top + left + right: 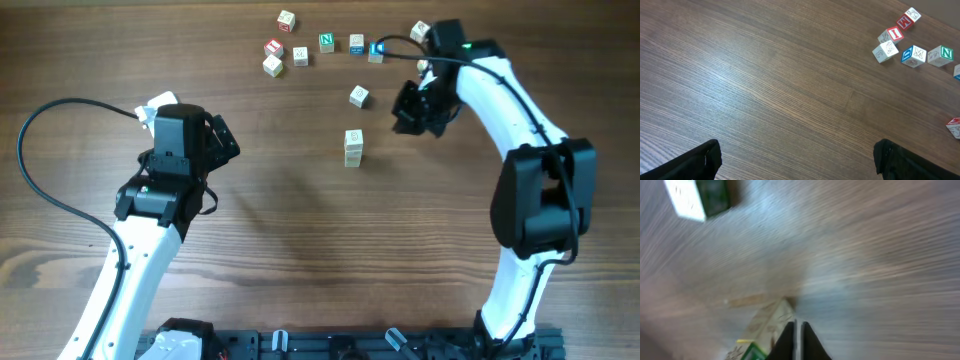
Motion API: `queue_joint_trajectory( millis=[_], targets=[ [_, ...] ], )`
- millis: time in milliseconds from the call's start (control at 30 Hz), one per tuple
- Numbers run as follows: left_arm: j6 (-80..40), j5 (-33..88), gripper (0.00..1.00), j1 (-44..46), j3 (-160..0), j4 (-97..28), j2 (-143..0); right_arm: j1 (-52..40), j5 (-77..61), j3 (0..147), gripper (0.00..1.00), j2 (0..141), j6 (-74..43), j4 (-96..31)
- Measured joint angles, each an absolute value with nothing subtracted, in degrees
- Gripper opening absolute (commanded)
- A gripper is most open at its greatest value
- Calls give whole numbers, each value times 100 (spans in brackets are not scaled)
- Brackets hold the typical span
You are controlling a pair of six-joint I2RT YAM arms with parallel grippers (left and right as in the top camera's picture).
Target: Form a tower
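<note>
Inspecting bench [300, 250] | my left hand [797, 161]: spread wide, empty | my right hand [799, 339]: all but clenched, grasping nothing | tower [353, 147]: upright mid-bench, 8 o'clock of right hand, near.

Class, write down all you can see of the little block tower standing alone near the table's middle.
The tower is a narrow upright stack of pale wooden cubes with faint printed faces, seemingly two high from overhead. It stands on the brown wooden table, apart from the loose blocks beyond it. Nothing touches it but the table.
</note>
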State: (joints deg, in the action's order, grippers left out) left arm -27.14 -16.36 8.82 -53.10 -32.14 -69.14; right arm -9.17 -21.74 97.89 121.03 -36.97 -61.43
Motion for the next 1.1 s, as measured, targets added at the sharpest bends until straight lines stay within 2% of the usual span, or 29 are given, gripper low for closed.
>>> queue_joint_trajectory(
  millis=[33, 133, 200, 367, 533, 733, 1033, 1100],
  targets=[
    [-2716, -1636, 100, 882, -5310, -3214, -6914, -867, -2058, 9872, 52, 12081, -3577, -6180],
    [-2716, -1636, 100, 882, -5310, -3216, -6914, -943, -1785, 10202, 76, 11611, -3076, -6193],
    [-2714, -1636, 100, 882, -5310, -3216, -6914, -1208, -1730, 10307, 82, 11229, -2727, -6189],
    [-2716, -1636, 100, 882, -5310, -3214, -6914, -2259, -1406, 10418, 87, 11000, -2364, -6302],
    [-2714, -1636, 100, 882, -5310, -3214, -6914, -3065, -403, 10418, 88, 11000, -2318, -6154],
    [-2714, -1636, 100, 882, -5310, -3214, -6914, -3168, 180, 10418, 86, 11131, -2303, -6016],
    [-2716, -1636, 100, 882, -5310, -3214, -6914, -3168, 152, 10418, 81, 11566, -2370, -6154],
    [-2714, -1636, 100, 882, -5310, -3216, -6914, -3168, 154, 10418, 77, 11695, -2403, -6261]
  ],
)
